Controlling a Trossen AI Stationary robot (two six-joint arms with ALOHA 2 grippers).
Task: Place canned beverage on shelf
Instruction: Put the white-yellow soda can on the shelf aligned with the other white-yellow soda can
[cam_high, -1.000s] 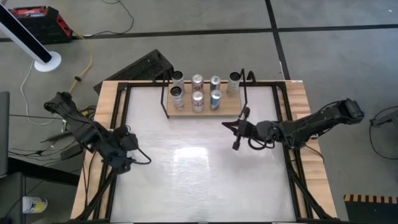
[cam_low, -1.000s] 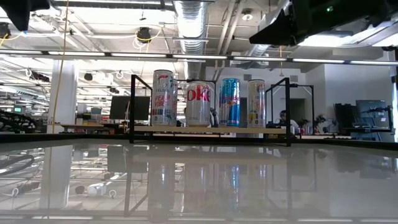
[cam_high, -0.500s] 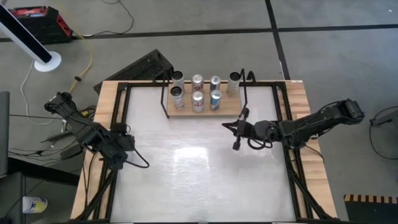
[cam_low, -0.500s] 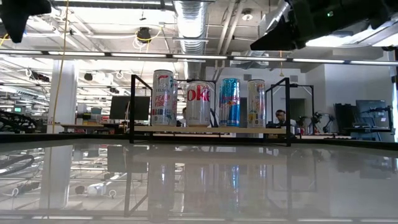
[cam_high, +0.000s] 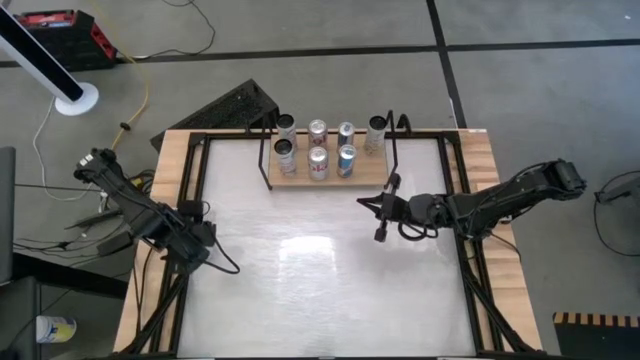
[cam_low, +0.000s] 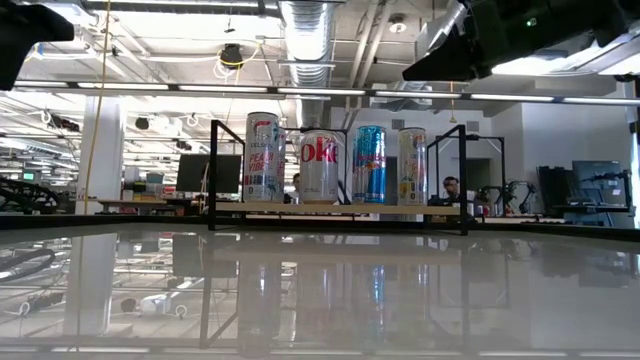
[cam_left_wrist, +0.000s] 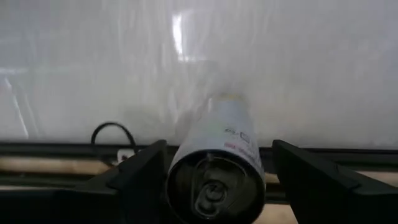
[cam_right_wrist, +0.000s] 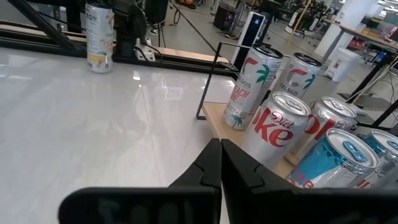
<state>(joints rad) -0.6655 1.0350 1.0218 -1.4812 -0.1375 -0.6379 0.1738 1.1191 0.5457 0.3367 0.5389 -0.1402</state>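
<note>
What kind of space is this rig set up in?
Probably a large open lab or workshop: exposed ceiling ducts, rows of strip lights, and workbenches with monitors beyond the table.

White table (cam_high: 320, 270), wood strips along its edges. Red-and-black case (cam_high: 60, 35) on floor beyond far left corner. White stand base (cam_high: 76, 98) beside it. Yellow cable (cam_high: 142, 90) nearby.

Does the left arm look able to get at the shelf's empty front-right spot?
Probably: bare table lies between the left gripper, around its can, and the shelf, though the shut right gripper hangs close before that corner.
</note>
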